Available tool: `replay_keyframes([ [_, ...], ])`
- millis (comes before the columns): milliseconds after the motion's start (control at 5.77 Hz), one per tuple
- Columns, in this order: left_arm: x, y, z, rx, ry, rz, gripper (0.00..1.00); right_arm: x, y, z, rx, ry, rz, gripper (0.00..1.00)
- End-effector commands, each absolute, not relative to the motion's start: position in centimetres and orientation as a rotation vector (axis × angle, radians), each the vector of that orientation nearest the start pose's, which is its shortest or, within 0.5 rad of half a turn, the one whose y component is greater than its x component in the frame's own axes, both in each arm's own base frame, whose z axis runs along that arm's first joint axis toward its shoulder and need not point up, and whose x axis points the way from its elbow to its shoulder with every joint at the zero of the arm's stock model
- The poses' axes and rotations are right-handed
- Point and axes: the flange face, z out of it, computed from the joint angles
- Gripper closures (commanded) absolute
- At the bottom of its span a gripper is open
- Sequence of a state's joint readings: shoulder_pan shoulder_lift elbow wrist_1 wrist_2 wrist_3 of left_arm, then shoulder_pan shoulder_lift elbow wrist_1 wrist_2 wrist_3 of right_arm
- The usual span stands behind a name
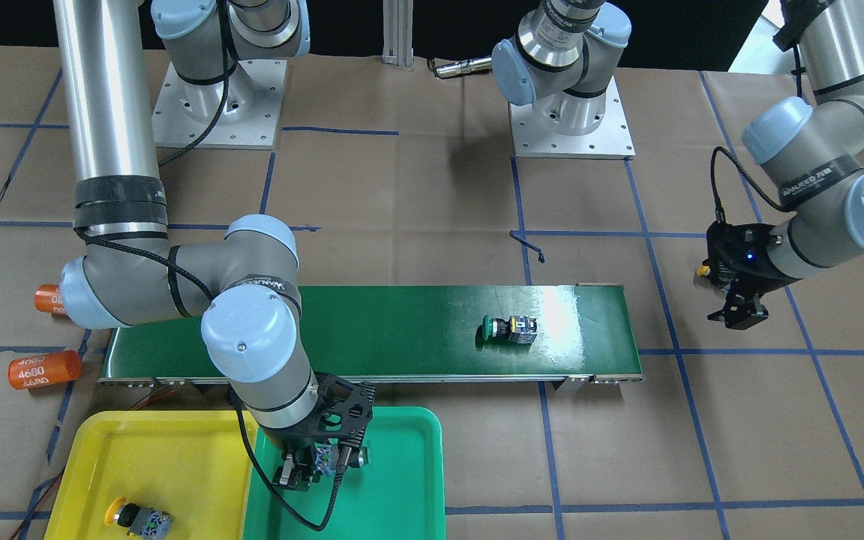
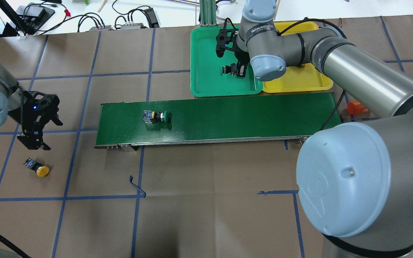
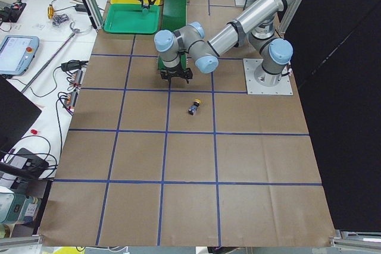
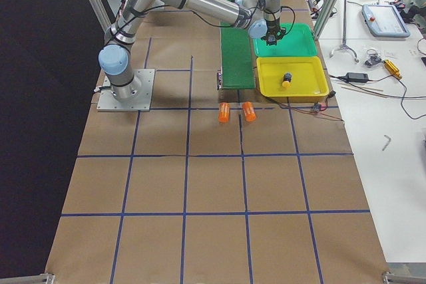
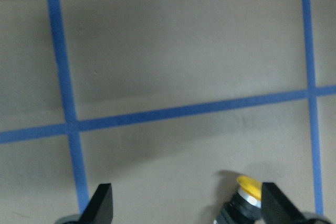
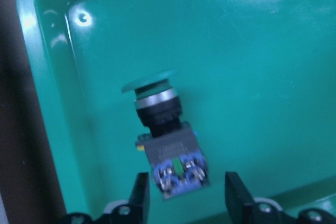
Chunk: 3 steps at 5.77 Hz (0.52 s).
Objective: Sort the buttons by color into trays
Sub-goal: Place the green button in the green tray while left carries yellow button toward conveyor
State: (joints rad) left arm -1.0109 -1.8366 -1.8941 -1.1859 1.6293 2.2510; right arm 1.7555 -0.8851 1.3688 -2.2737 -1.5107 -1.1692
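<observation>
My right gripper (image 1: 319,466) hangs low over the green tray (image 1: 417,450), also seen in the overhead view (image 2: 206,46). Its jaws are open around a green button (image 6: 165,135) that is dropping into the tray with a gap at one finger. A second green button (image 1: 507,328) lies on the conveyor belt (image 1: 402,322). A yellow button (image 1: 136,516) lies in the yellow tray (image 1: 102,450). My left gripper (image 2: 50,135) is open above the table, just beside another yellow button (image 2: 38,169), whose cap shows between the fingertips in the left wrist view (image 5: 248,187).
Two orange "4680" cylinders (image 1: 46,370) lie on the table past the belt's end, near the yellow tray. The arms' base plates (image 1: 571,131) stand behind the belt. Cables and equipment lie beyond the table's edge on the trays' side.
</observation>
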Motion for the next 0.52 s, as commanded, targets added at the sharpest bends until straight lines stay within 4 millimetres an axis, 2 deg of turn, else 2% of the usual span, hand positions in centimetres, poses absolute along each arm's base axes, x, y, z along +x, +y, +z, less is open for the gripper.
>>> replay_keyframes([
  [0,23.0,-46.9,22.1,-2.297,-1.768,-0.124,0.02,28.3,-70.1,26.9,-1.993,2.481,-0.423,0.0],
  [173,24.2,-46.2,21.4,-2.301,-1.735,-0.111,0.02,27.5,-69.1,29.7,-1.993,2.496,-0.341,0.0],
  [347,24.5,-46.2,20.2,-2.288,-1.715,-0.105,0.02,26.7,-66.5,33.8,-2.014,2.457,-0.238,0.0],
])
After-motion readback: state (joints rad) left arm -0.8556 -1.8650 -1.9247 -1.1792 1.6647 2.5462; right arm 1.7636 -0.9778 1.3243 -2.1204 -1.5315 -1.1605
